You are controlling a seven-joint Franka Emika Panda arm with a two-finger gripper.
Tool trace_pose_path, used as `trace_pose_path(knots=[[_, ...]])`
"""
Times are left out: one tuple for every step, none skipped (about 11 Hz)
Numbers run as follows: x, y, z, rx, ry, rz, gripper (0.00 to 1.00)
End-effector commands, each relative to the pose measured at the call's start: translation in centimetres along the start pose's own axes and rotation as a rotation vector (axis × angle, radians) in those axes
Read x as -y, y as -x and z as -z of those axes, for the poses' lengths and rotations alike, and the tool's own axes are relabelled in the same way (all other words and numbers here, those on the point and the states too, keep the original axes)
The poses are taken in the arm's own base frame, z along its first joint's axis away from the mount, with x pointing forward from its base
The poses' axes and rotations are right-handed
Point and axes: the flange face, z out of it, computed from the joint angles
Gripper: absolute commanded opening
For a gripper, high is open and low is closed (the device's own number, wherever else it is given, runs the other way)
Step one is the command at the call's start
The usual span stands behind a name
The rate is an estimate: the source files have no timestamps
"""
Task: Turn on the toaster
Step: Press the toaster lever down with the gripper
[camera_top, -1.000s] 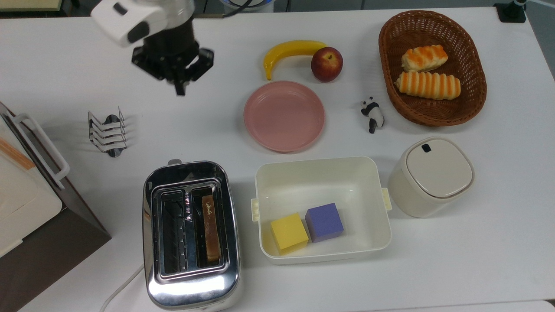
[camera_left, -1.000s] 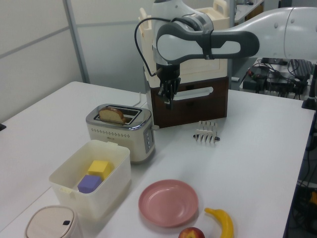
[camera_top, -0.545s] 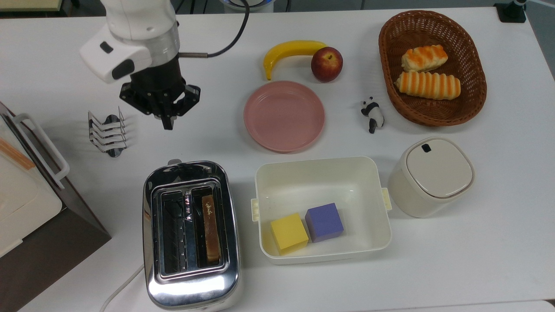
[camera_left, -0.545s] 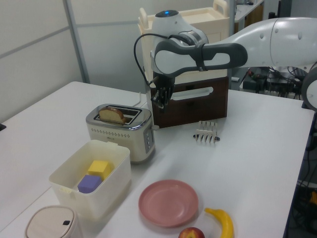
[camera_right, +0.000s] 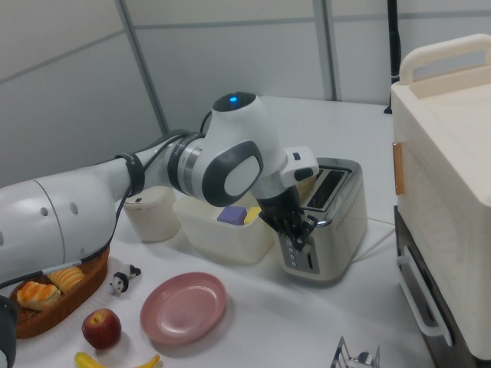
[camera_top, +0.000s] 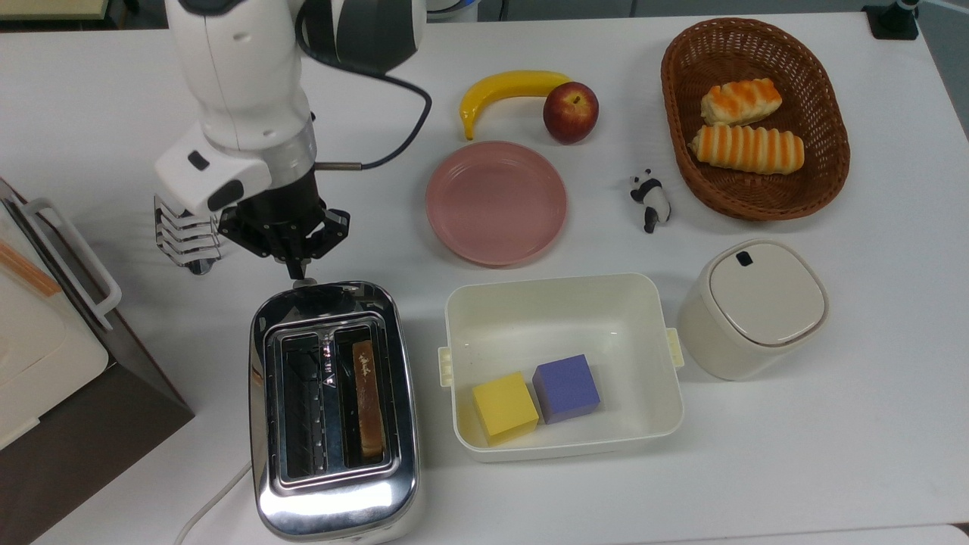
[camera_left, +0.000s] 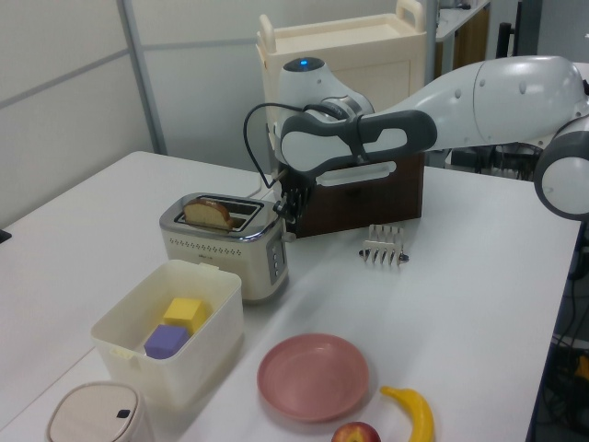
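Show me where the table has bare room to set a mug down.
Bare table lies below the lidded canister and bin, and at far top left above the toast rack. It is crowded around the toaster, gripper and pink plate.

Taking the toaster (camera_top: 333,409) as the landmark, the gripper (camera_top: 297,271) has come steadily closer to it. A second ago, in the top view, it hung far up the table from the toaster's lever end, beyond the toast rack (camera_top: 184,236); half a second ago it was level with the rack and still apart from the toaster. Now its tips point down right at the toaster's lever end, just above the small grey lever (camera_top: 304,283). In the left view the gripper (camera_left: 289,218) has dropped from above the toaster's top to beside its upper end, and the arm (camera_left: 442,101) now leans lower towards it.
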Motion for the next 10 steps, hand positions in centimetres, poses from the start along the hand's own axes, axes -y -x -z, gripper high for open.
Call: trace_pose_path(knots=[[-0.1,0.1,-1.9,0.015,0.016,0.032,0.00],[-0.1,0.2,-2.8,0.027,0.014,0.034,0.00],[-0.2,0.2,-3.2,0.032,0.014,0.035,0.00],[0.0,0.0,-4.0,0.021,0.014,0.040,0.00],[-0.1,-0.3,-4.1,-0.019,0.016,0.038,0.00],[-0.1,-0.4,-4.8,-0.022,0.016,0.038,0.00],[-0.1,-0.4,-5.3,-0.016,0.015,0.038,0.00],[0.0,-0.3,-5.7,-0.012,0.014,0.040,0.00],[0.1,-0.3,-5.9,-0.009,0.014,0.041,0.00],[0.1,-0.3,-6.2,-0.004,0.013,0.041,0.00]])
